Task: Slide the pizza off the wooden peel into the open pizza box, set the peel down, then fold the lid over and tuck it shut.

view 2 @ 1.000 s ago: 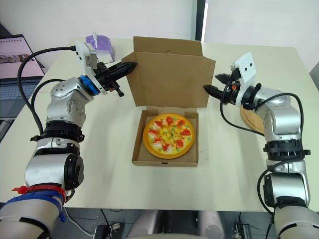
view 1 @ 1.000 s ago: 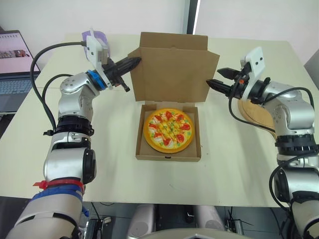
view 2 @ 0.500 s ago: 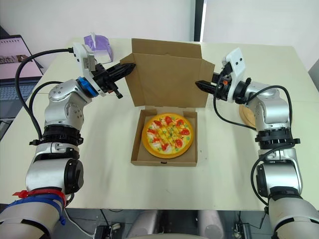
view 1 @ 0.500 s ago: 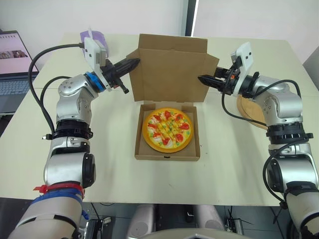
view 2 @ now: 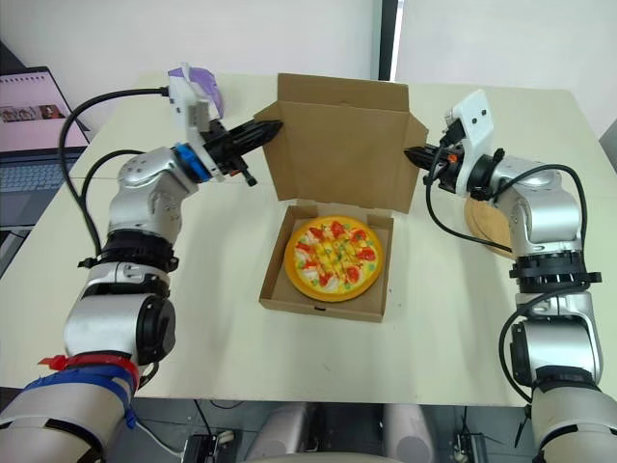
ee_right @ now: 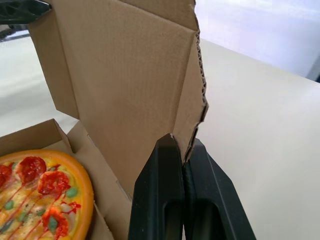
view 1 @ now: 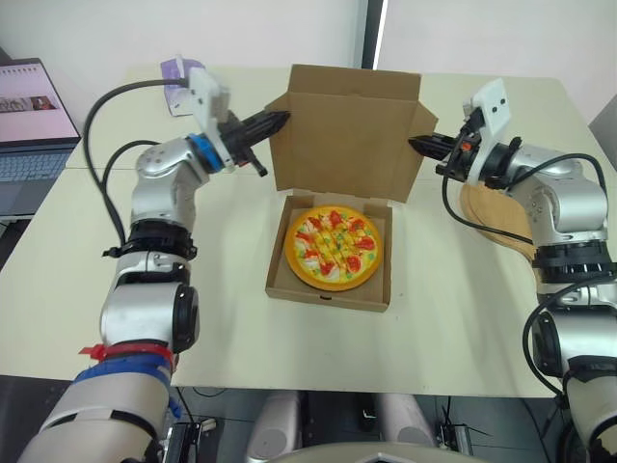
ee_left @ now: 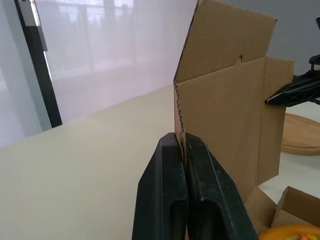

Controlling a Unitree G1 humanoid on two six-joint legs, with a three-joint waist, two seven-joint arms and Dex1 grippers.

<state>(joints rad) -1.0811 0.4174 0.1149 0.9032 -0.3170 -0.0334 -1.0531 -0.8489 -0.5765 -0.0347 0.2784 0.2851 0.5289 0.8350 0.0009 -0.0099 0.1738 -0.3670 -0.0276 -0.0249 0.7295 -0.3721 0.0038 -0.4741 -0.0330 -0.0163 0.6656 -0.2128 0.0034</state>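
The pizza (view 1: 336, 246) lies inside the brown pizza box (view 1: 328, 294) at mid-table. The box lid (view 1: 347, 135) stands upright behind it. My left gripper (view 1: 280, 118) is shut on the lid's left side flap (ee_left: 220, 110), its fingertips (ee_left: 172, 145) pinching the flap's edge. My right gripper (view 1: 416, 143) is shut on the lid's right side flap (ee_right: 192, 100), with black fingers (ee_right: 167, 150) clamped on the cardboard edge. The round wooden peel (view 1: 496, 217) lies flat on the table to the right, partly hidden behind my right arm.
An open laptop (view 1: 34, 125) sits at the far left. A small purple object (view 1: 176, 69) rests at the table's back left. Bare cream table (view 1: 453, 318) surrounds the box at the front and on both sides.
My right gripper has moved slightly to the right and closed on the lid's right flap. The left gripper has kept its hold on the left flap. The camera has shifted slightly.
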